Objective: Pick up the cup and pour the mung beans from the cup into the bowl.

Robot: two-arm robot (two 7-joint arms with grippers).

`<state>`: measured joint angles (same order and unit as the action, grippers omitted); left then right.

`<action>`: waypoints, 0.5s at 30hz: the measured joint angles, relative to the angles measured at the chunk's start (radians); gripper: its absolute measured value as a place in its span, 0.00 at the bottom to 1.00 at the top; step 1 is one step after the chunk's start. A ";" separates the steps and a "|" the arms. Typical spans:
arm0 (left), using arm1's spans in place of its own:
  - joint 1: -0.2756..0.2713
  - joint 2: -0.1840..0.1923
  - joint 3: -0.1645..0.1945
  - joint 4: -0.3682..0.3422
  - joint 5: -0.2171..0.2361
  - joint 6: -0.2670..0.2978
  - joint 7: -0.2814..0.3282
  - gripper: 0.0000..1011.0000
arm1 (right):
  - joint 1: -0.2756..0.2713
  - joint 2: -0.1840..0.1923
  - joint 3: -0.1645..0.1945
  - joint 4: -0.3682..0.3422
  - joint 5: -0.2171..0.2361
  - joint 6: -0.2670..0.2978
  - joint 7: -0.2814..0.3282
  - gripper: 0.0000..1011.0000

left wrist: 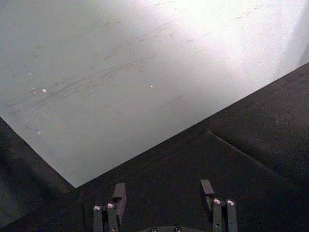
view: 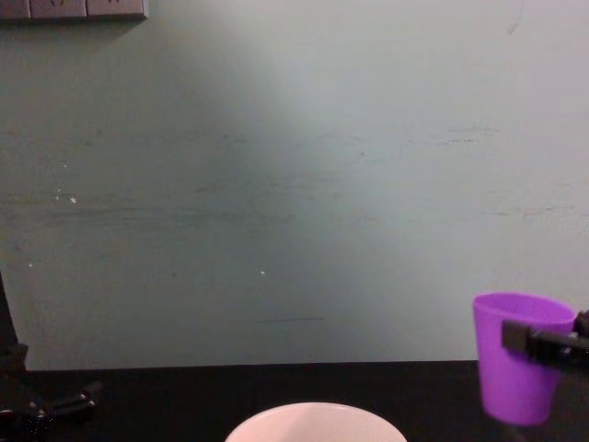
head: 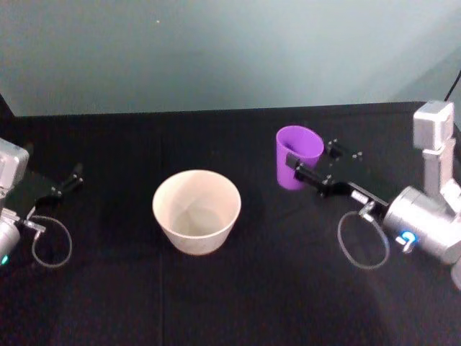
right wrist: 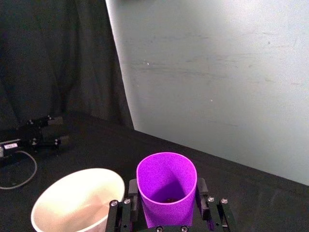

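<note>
Reaching leftward, the right jaws clasp the upright cup (head: 302, 144).

Head from above, chest from low, both on the bowl (head: 196, 211).

Lab bench: black-draped table (head: 230, 303), bare wall (head: 216, 50)

1. Black cloth covers the worktop (head: 230, 303).
2. A pale grey-green, scuffed wall (view: 294, 184) rises behind its far edge.
3. A socket plate (view: 74, 7) sits high on the wall.
4. A dark curtain (right wrist: 53, 58) hangs beside it.
</note>
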<state>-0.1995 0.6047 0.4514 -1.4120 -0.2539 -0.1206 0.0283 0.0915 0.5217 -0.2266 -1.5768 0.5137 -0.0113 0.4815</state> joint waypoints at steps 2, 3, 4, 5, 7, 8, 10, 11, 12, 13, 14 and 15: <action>0.000 0.000 0.000 0.000 0.000 0.000 0.000 0.99 | -0.004 0.023 0.014 -0.029 0.023 0.033 0.004 0.70; 0.000 0.000 0.000 0.000 0.000 0.000 0.000 0.99 | -0.005 0.032 0.019 -0.039 0.031 0.042 0.005 0.70; 0.000 0.000 0.000 0.000 0.000 0.000 0.000 0.99 | -0.006 0.039 0.023 -0.047 0.038 0.051 0.006 0.70; 0.000 0.000 0.000 0.000 0.000 0.000 0.000 0.99 | -0.007 0.054 0.029 -0.061 0.050 0.065 0.006 0.70; 0.000 0.000 0.000 0.000 0.000 0.000 0.000 0.99 | -0.008 0.073 0.037 -0.079 0.066 0.081 0.007 0.70; 0.000 0.000 0.000 0.000 0.000 0.000 0.000 0.99 | -0.008 0.078 0.039 -0.084 0.070 0.085 0.007 0.70; 0.000 0.000 0.000 0.000 0.000 0.000 0.000 0.99 | -0.007 0.093 0.044 -0.099 0.079 0.093 0.006 0.70; 0.000 0.000 0.000 0.000 0.000 0.000 0.000 0.99 | -0.007 0.093 0.044 -0.099 0.079 0.093 0.006 0.70; 0.000 0.000 0.000 0.000 0.000 0.000 0.000 0.99 | -0.006 0.100 0.047 -0.108 0.086 0.097 0.006 0.70; 0.000 0.000 0.000 0.000 0.000 0.000 0.000 0.99 | -0.005 0.108 0.048 -0.117 0.090 0.098 0.004 0.70; 0.000 0.000 0.000 0.000 0.000 0.000 0.000 0.99 | -0.005 0.112 0.049 -0.122 0.091 0.099 0.002 0.70; 0.000 0.000 0.000 0.000 0.000 0.000 0.000 0.99 | -0.004 0.116 0.049 -0.126 0.091 0.099 0.000 0.70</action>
<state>-0.1995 0.6047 0.4514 -1.4120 -0.2539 -0.1205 0.0283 0.0873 0.6377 -0.1781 -1.7032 0.6044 0.0875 0.4816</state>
